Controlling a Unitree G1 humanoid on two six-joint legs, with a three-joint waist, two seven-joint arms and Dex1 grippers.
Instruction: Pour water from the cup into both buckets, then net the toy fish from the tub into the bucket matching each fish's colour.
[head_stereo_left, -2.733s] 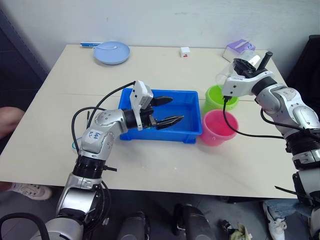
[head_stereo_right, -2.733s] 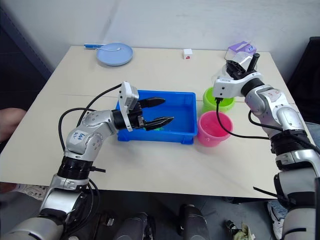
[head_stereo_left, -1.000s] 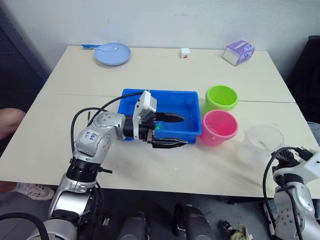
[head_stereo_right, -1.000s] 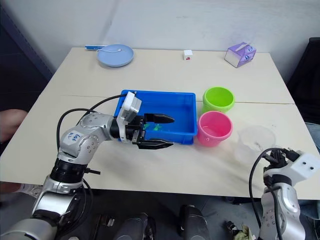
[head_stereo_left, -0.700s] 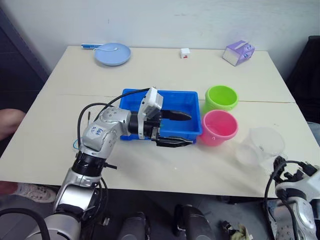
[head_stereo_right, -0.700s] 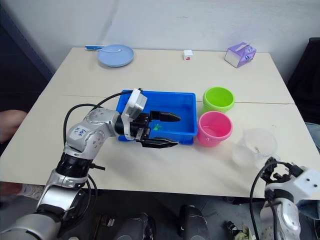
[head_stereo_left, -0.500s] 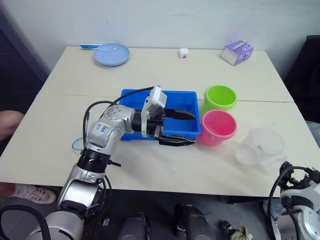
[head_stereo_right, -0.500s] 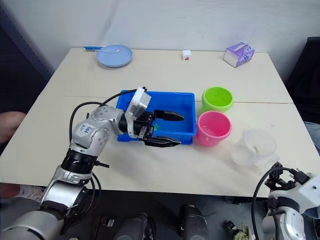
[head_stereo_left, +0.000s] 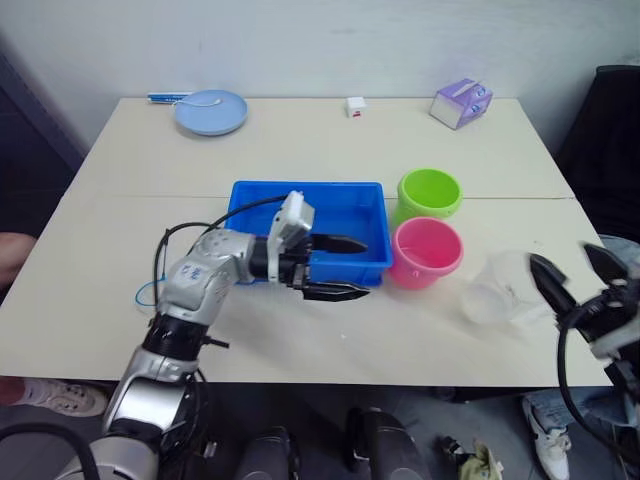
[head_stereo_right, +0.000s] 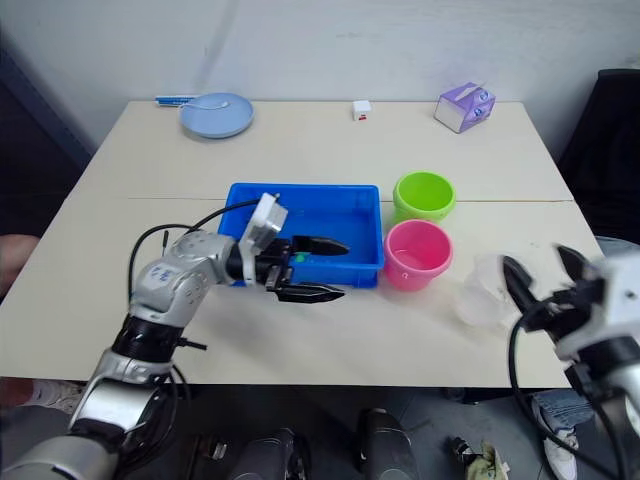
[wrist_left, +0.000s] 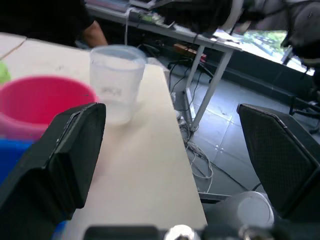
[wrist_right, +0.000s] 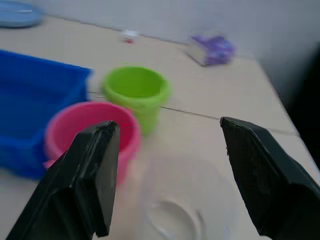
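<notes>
The clear cup (head_stereo_left: 495, 290) stands upright on the table by its right edge, free of any grip. My right gripper (head_stereo_left: 572, 268) hovers open just right of the cup; in the right wrist view its fingers (wrist_right: 95, 170) frame the cup (wrist_right: 185, 200). The pink bucket (head_stereo_left: 425, 250) and the green bucket (head_stereo_left: 430, 193) stand one behind the other to the right of the blue tub (head_stereo_left: 300, 187). My left gripper (head_stereo_left: 366, 267) is open at the tub's front right corner, one finger over the tub, the other in front of its wall. A small green fish (head_stereo_right: 297, 257) lies in the tub.
A pale blue plate (head_stereo_left: 211, 111) sits at the far left of the table. A small white cube (head_stereo_left: 355, 106) and a purple box (head_stereo_left: 460, 102) lie along the far edge. Bare tabletop stretches in front of the tub.
The cup, held over the green bucket earlier, now stands alone on the table. My right gripper dropped below the table edge, then rose open beside the cup. The left gripper shifted slightly.
</notes>
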